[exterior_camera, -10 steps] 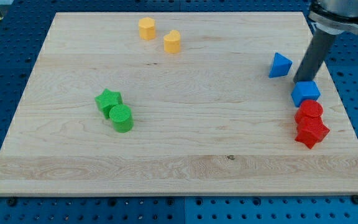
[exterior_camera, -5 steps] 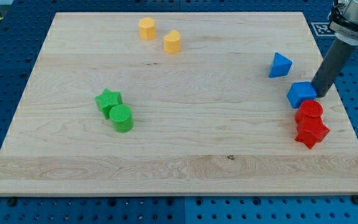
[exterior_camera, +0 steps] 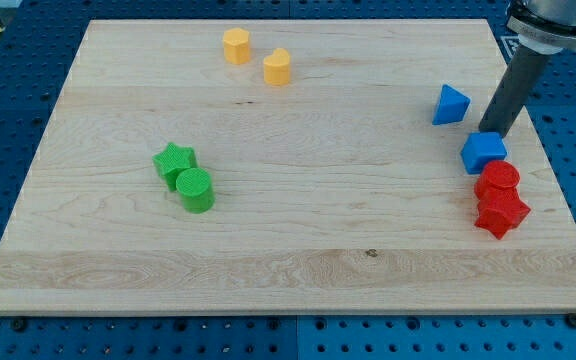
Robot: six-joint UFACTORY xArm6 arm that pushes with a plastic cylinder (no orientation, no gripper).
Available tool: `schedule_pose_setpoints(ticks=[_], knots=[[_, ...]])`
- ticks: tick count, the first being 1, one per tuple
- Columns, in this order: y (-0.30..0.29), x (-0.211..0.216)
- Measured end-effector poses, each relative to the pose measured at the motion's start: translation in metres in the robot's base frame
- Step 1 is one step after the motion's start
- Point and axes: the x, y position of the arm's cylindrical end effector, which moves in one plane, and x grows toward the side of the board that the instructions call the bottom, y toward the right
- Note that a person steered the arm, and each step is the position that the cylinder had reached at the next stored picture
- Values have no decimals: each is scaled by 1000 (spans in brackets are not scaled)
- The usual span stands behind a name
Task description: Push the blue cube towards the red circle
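Blue cube (exterior_camera: 484, 152) sits near the board's (exterior_camera: 288, 250) right edge, just above the red circle (exterior_camera: 498, 179) and, as far as the view shows, touching it or nearly so; the red star (exterior_camera: 501, 211) lies directly below the circle, against it. My tip (exterior_camera: 492, 133) stands just above the cube, at its upper side, close enough that I cannot tell whether it touches. No pincer exists on this rig (only the dark rod), so there is nothing to release or clench, and nothing is grasped. Taking the cube as landmark: the blue triangle (exterior_camera: 452, 104) lies up and to its left, near but apart; the two yellow blocks (exterior_camera: 257, 56) are far to its upper left; the green star (exterior_camera: 174, 162) and green circle (exterior_camera: 196, 190), touching each other, are well away to its left. The step in hand looks almost finished, since the cube is already hard by the circle. To do it well, I judge the push should run straight down the view through the cube's middle, slow and short, so the cube meets the circle squarely and does not twist off toward the board's edge. A long shove would likely drive circle and star along too. The tip should keep clear of the blue triangle. No brand, label or readable writing shows on the blocks or board; a small printed marker at the view's top right is mostly hidden by the arm and cannot be read.
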Motion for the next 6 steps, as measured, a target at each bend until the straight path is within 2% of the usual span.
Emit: schedule_pose_setpoints(ticks=[4, 6], knots=[[-22, 19], [-36, 0]])
